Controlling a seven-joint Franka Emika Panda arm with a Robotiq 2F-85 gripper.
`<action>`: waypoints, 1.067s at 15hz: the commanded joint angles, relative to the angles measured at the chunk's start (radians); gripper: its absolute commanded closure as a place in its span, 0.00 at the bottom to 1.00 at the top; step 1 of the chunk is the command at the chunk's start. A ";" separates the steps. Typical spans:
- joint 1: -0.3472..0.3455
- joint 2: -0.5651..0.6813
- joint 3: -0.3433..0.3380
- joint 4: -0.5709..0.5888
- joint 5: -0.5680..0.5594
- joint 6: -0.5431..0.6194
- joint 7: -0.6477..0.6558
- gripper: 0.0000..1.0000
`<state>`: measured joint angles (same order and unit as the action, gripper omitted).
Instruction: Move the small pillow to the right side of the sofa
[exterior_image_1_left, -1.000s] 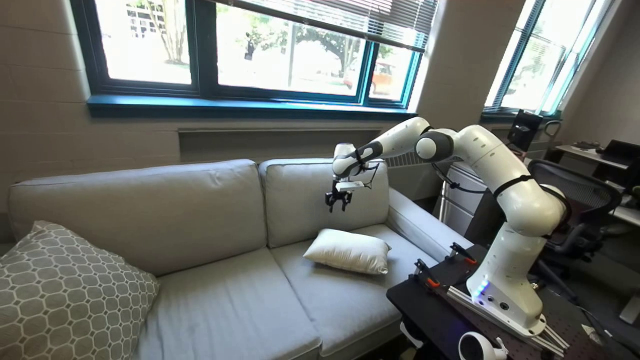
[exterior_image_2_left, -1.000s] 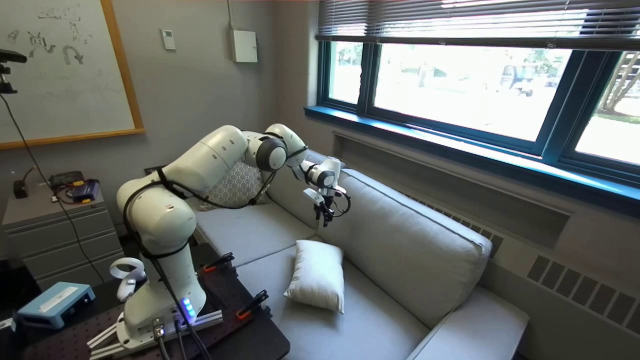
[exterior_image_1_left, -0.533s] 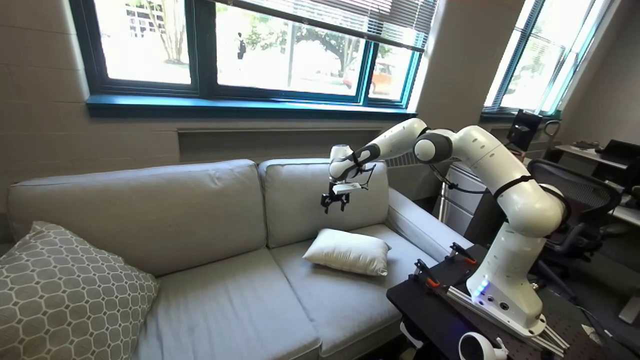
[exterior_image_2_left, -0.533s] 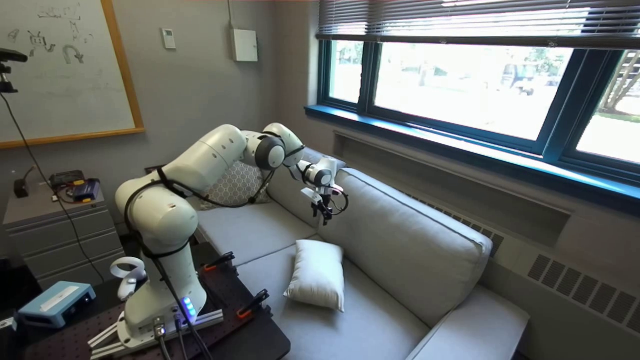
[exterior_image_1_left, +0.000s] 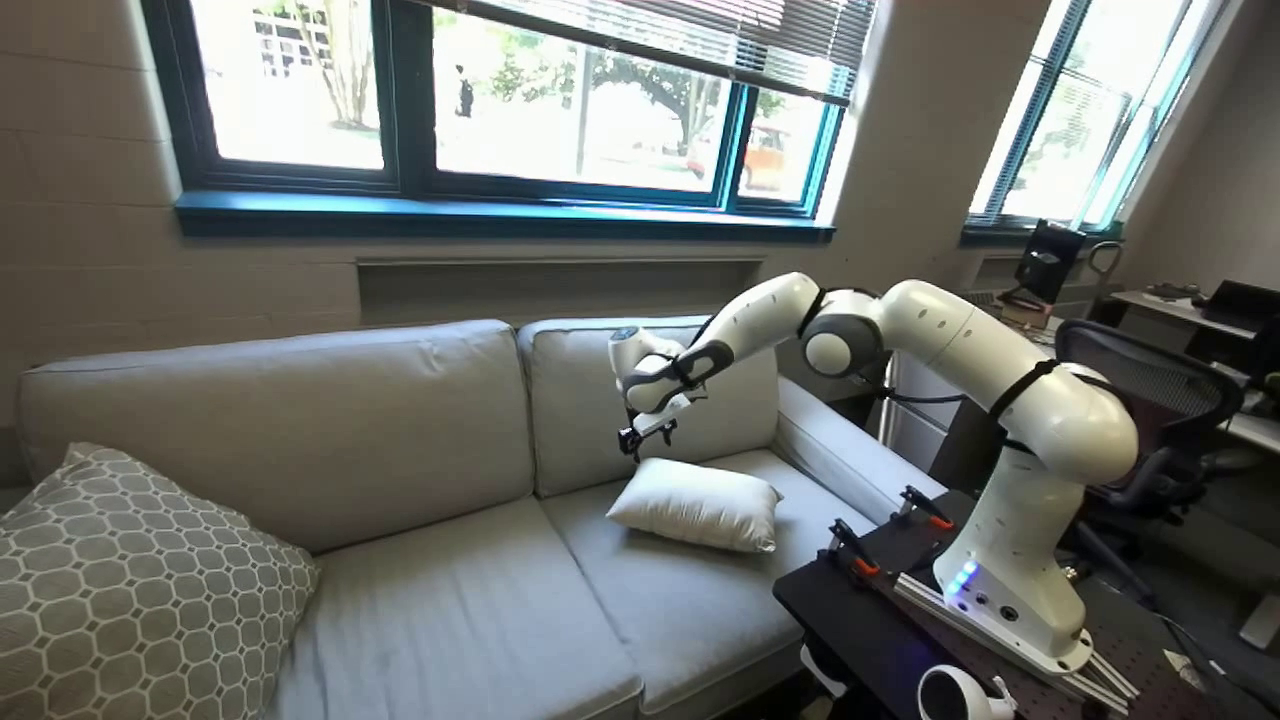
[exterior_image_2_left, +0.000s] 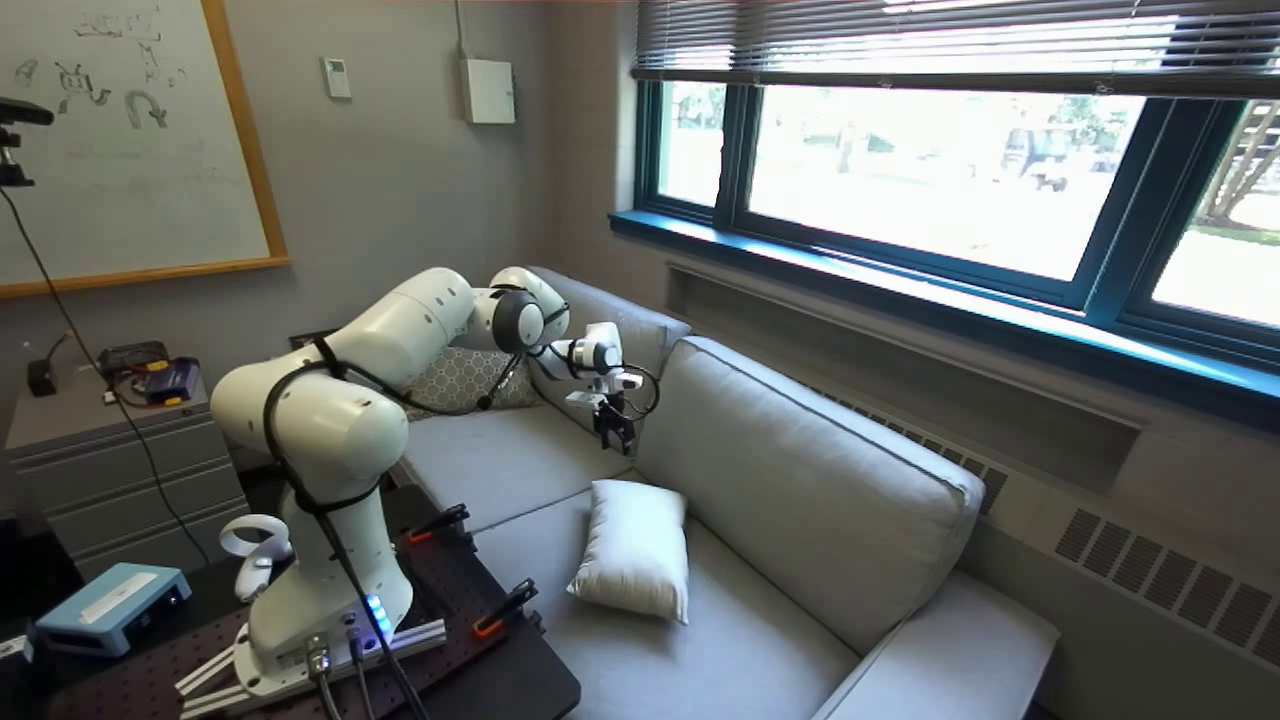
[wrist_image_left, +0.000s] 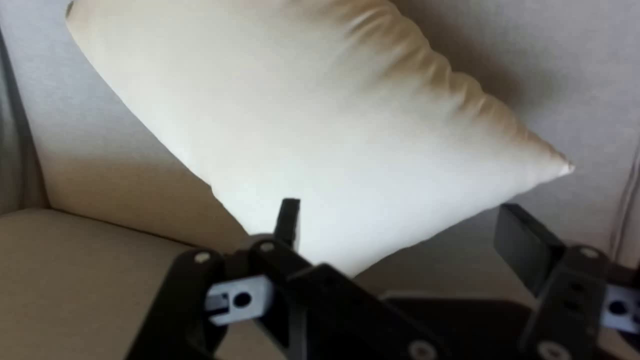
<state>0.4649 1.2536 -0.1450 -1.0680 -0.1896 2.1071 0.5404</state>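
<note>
Robotiq gripper (wrist_image_left: 405, 223): jaws apart, empty
Small white pillow (wrist_image_left: 325, 135): upper wrist frame — likely pre-grasp
Lower pillow corner (wrist_image_left: 350, 252): probably next — descend, pinch

Legible text: none. In an exterior view, handwriting (exterior_image_2_left: 118, 30) on the whiteboard (exterior_image_2_left: 95, 210) is too faint to read; the white label (exterior_image_2_left: 117, 597) on the blue box (exterior_image_2_left: 132, 608) is too small to make out.
</note>
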 joint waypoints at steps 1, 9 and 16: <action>0.097 0.188 -0.051 0.241 -0.064 -0.164 0.035 0.00; 0.145 0.254 -0.005 0.274 -0.121 -0.197 -0.013 0.00; 0.071 0.233 0.135 0.274 0.001 -0.029 -0.118 0.00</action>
<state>0.5614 1.4864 -0.0472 -0.8099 -0.2258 2.0487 0.4623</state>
